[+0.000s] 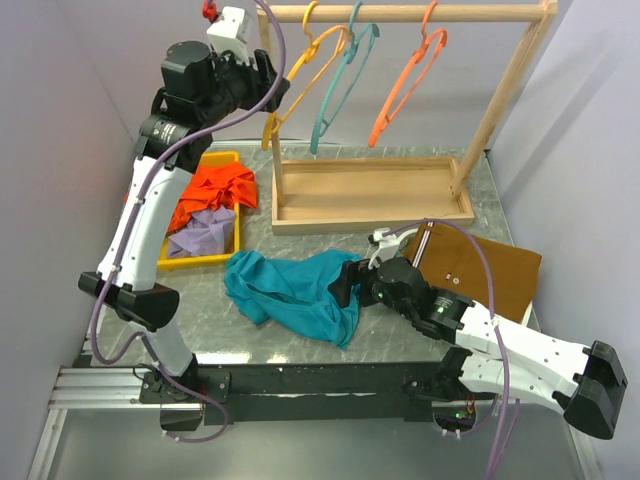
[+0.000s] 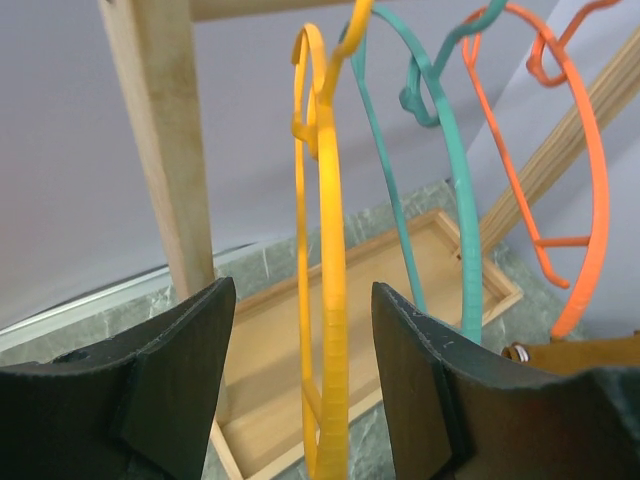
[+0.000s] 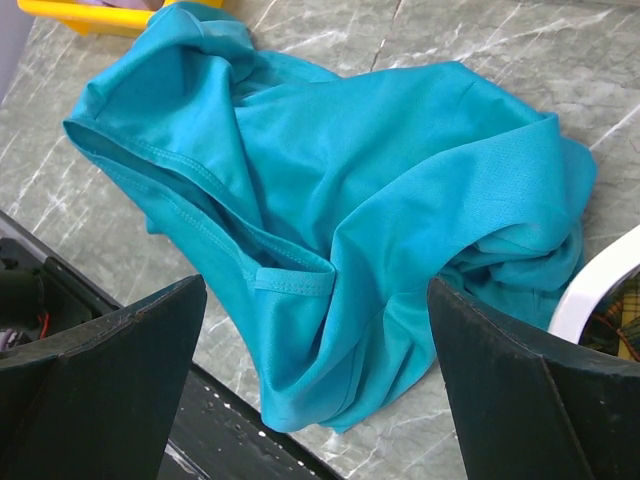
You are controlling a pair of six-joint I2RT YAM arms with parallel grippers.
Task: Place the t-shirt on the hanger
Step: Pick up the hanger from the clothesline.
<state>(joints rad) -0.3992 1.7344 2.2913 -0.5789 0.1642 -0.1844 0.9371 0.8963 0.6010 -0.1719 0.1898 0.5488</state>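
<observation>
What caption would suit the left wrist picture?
Open left pincer straddling the yellow hanger on the wooden rack.

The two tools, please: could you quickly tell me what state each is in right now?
Left tool: open, straddling the yellow hanger, not gripping it.
Right tool: open over the t-shirt, holding nothing.

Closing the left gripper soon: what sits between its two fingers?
The yellow hanger stands in the gap of the left gripper, its thin bar clear of both fingers. The left wrist view shows it.
</observation>
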